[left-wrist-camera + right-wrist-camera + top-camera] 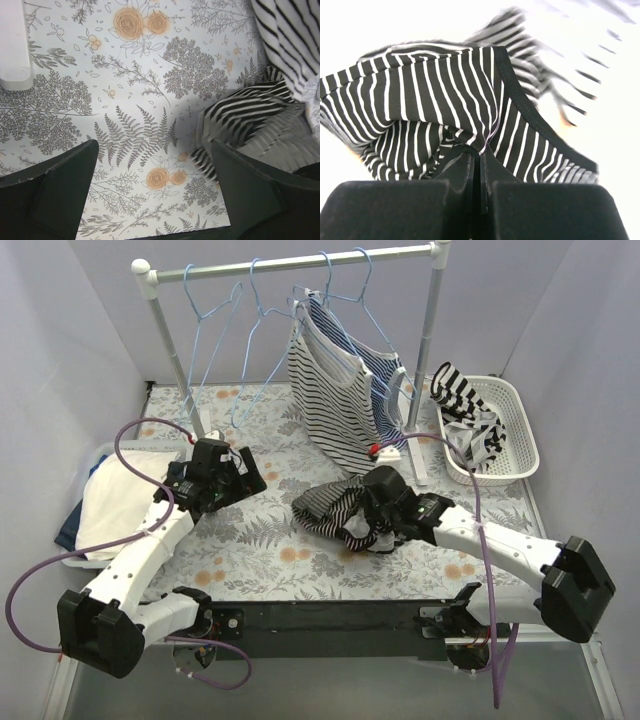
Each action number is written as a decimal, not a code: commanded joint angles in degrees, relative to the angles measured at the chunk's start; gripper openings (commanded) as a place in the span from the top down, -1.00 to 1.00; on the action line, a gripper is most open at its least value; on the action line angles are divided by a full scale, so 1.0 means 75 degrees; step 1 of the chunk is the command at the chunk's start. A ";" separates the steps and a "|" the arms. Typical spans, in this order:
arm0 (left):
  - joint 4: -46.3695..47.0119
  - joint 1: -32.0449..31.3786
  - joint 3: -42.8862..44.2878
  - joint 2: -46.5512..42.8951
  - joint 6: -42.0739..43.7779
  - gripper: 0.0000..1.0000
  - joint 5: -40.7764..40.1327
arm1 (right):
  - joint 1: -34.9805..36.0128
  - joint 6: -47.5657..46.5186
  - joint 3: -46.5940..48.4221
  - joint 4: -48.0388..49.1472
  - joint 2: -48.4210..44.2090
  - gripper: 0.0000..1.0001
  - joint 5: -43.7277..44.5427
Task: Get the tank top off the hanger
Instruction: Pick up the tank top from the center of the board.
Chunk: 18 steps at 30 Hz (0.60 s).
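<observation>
The right gripper (480, 156) is pinching a fold of the dark striped tank top (445, 100), with its fingers pressed together. The left gripper (154, 149) is hovering with its fingers spread wide, holding nothing. The top view is showing the garment lying crumpled mid-table, clear of the rack (290, 264).

White counter (260, 550) printed with grey ferns and orange flowers. In front of the white rack (432, 330) lies a black tank top (330, 505) with thin white stripes. On the rack, a pale blue hanger (368, 302) carries a white tank top (330, 410) with fine dark stripes. Right of the rack, a white basket (515, 415) holds a garment (460, 395) in bold black-and-white stripes. Left of the rack, a plain white cloth (115, 500).
</observation>
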 commanded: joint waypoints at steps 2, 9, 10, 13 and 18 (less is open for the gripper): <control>0.0216 -0.0220 -0.0268 -0.0063 0.0142 -0.96 0.0461 | -0.0568 0.0457 0.0197 -0.0735 -0.1070 0.97 0.2715; 0.0497 -0.0443 -0.0398 0.0077 0.0037 -0.96 0.0813 | -0.1095 -0.0305 0.1332 -0.0723 -0.1915 0.97 0.4334; 0.0509 -0.0536 -0.0386 0.0123 0.0025 -0.96 0.0790 | -0.1107 -0.0364 0.1416 -0.0723 -0.1962 0.97 0.4475; 0.0568 -0.0654 -0.0374 0.0206 0.0037 -0.96 0.0778 | -0.1188 -0.0306 0.1452 -0.0758 -0.2162 0.97 0.5247; 0.0673 -0.0782 -0.0269 0.0370 0.0060 -0.96 0.0813 | -0.1973 -0.0259 0.1429 -0.0665 -0.1859 0.97 0.5543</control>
